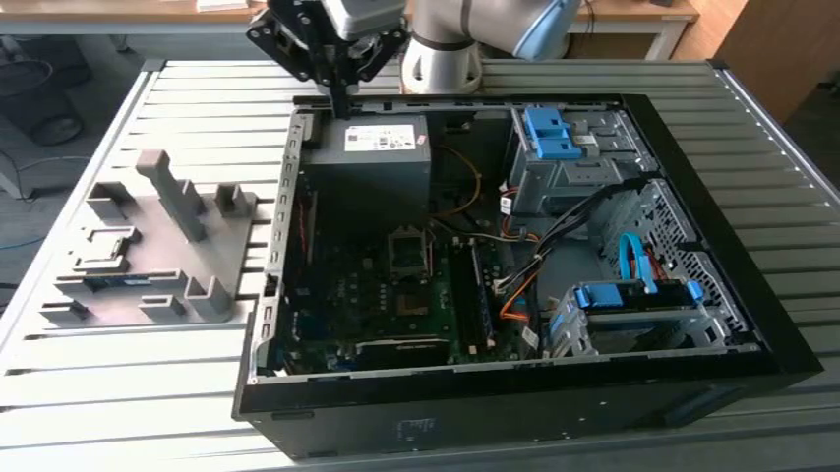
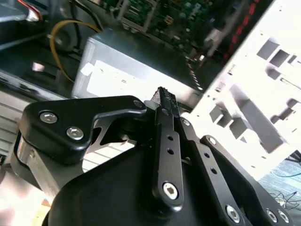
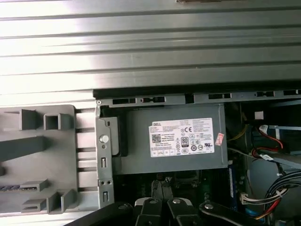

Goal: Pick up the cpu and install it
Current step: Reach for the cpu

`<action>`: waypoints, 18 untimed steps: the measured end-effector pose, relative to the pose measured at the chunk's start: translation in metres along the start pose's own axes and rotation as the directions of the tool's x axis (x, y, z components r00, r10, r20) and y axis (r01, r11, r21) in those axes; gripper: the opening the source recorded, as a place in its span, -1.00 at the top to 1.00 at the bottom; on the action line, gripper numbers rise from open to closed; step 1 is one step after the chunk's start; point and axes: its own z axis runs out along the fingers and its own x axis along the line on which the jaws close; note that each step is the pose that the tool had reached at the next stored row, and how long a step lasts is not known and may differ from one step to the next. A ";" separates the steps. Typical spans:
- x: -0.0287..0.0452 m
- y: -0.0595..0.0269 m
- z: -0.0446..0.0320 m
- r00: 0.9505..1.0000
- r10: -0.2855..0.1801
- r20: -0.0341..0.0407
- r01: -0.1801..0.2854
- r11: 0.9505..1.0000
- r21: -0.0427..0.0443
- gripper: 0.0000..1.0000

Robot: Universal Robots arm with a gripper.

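— Starting at the gripper (image 2: 164, 98), how do we read the jaws?
— Pressed together, tip to tip, with nothing pinched between them that we can see. We judge it empty.
— And just under it?
— The power supply (image 1: 372, 157), set against the far wall of the open case (image 1: 735, 324) in the exterior view. The gripper hangs above that box, apart from it.
— Farther in?
— The socket (image 1: 408, 251) on the board, well apart from the gripper. We cannot tell whether anything sits in it.
— So where is the cpu?
— We cannot pick it out with certainty. Our guess is the grey holder (image 1: 157, 256) on the table (image 1: 105, 393), beside the case at the exterior view's left.
— Progress, then?
— We judge the task barely begun: nothing picked, nothing installed.
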 end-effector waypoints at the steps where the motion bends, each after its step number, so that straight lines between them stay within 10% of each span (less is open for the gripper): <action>1: 0.0046 -0.0004 -0.0001 1.000 0.000 0.000 0.000 1.000 0.000 0.80; 18: 0.0590 -0.0045 -0.0017 1.000 0.000 0.001 0.000 1.000 0.000 0.80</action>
